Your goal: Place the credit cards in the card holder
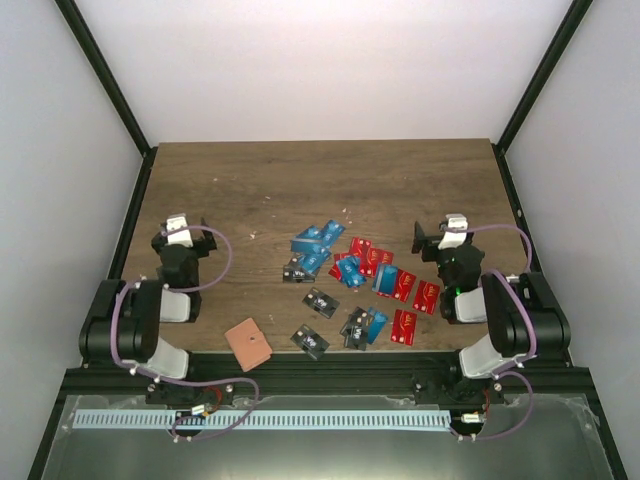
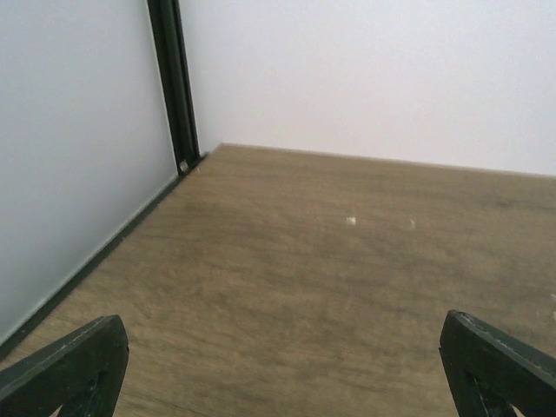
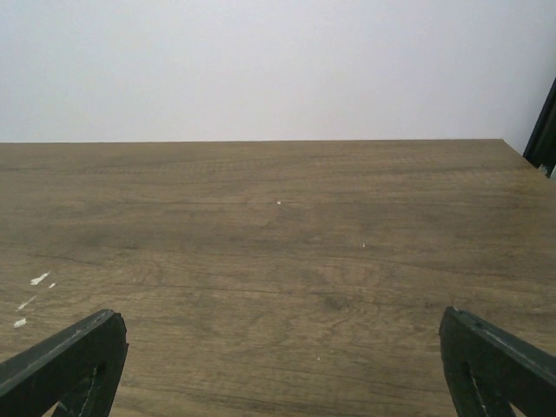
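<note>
Left gripper (image 1: 184, 228): jaws spread wide with nothing between them. Its dark fingertips (image 2: 78, 365) sit at the two bottom corners of the left wrist view, with only wood between them.
Right gripper (image 1: 446, 232): also spread wide and holding nothing. It stands at the right side of the table (image 1: 300, 180), just inside the right edge.
Credit cards (image 1: 368, 262): a loose scatter of red, blue and black, lying flat from the middle of the table towards the right. Some overlap. The rightmost red ones lie just beside the right gripper.
Cards by the near edge: two black cards, one blue card and one red card (image 1: 404, 326) lie close to the near rim.
Card holder (image 1: 248, 344): a tan square, turned at an angle, near-left of the cards and apart from them. It lies close to the near edge and just right of the left arm's base.
Left edge: a black frame post (image 2: 174, 78) rises at the far-left corner. A dark rail runs along the white wall (image 2: 69, 156).
Right edge: a black post (image 3: 543, 130) shows at the far right of the right wrist view.
Open room: bare wood runs from both grippers to the far wall. A bare strip also lies between the left gripper and the cards.
Surface marks: a few pale specks (image 2: 351, 221) and white flecks (image 3: 35, 280).
</note>
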Action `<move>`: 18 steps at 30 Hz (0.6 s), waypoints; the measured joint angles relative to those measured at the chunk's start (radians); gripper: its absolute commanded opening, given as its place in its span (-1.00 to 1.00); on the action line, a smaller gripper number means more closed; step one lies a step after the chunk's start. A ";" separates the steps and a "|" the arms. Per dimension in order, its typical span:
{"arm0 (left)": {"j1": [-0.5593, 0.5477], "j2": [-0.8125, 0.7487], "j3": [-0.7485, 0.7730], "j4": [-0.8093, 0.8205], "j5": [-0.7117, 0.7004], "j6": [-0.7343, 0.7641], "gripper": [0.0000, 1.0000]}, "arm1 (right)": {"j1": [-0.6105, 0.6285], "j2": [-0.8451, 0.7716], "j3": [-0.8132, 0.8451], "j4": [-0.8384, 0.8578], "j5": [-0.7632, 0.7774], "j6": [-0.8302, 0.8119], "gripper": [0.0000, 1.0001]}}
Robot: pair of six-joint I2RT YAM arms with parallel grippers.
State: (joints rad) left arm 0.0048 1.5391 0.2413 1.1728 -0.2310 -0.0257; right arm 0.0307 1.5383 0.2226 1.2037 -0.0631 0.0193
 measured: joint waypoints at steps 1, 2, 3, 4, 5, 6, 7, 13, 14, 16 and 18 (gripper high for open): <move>0.000 -0.027 0.000 -0.022 -0.006 -0.002 1.00 | 0.003 -0.012 0.001 -0.013 0.005 -0.001 1.00; -0.001 -0.070 0.001 -0.056 -0.013 -0.008 1.00 | 0.010 -0.030 0.006 -0.034 0.013 -0.002 1.00; -0.003 -0.126 0.006 -0.105 -0.021 -0.018 1.00 | 0.016 -0.053 0.014 -0.064 0.019 -0.003 1.00; -0.003 -0.175 0.018 -0.159 -0.030 -0.028 1.00 | 0.021 -0.077 0.026 -0.098 0.024 -0.002 1.00; -0.003 -0.233 0.046 -0.234 -0.036 -0.046 1.00 | 0.027 -0.113 0.048 -0.153 0.031 0.000 1.00; -0.003 -0.285 0.082 -0.311 -0.042 -0.064 1.00 | 0.033 -0.142 0.067 -0.190 0.035 0.002 1.00; -0.004 -0.322 0.113 -0.372 -0.042 -0.080 1.00 | 0.038 -0.168 0.084 -0.222 0.038 0.006 1.00; -0.004 -0.568 0.301 -0.772 -0.013 -0.212 1.00 | 0.097 -0.350 0.204 -0.486 0.037 0.090 1.00; -0.004 -0.610 0.318 -0.830 -0.005 -0.238 1.00 | 0.103 -0.370 0.231 -0.531 0.035 0.111 1.00; -0.004 -0.689 0.355 -0.956 0.009 -0.309 1.00 | 0.108 -0.404 0.299 -0.625 0.027 0.159 1.00; -0.004 -0.771 0.383 -1.066 0.034 -0.388 1.00 | 0.108 -0.425 0.374 -0.719 0.026 0.233 1.00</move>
State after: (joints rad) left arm 0.0010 0.7677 0.6239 0.1070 -0.1967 -0.4141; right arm 0.1390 1.1133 0.5964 0.4843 -0.0368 0.2527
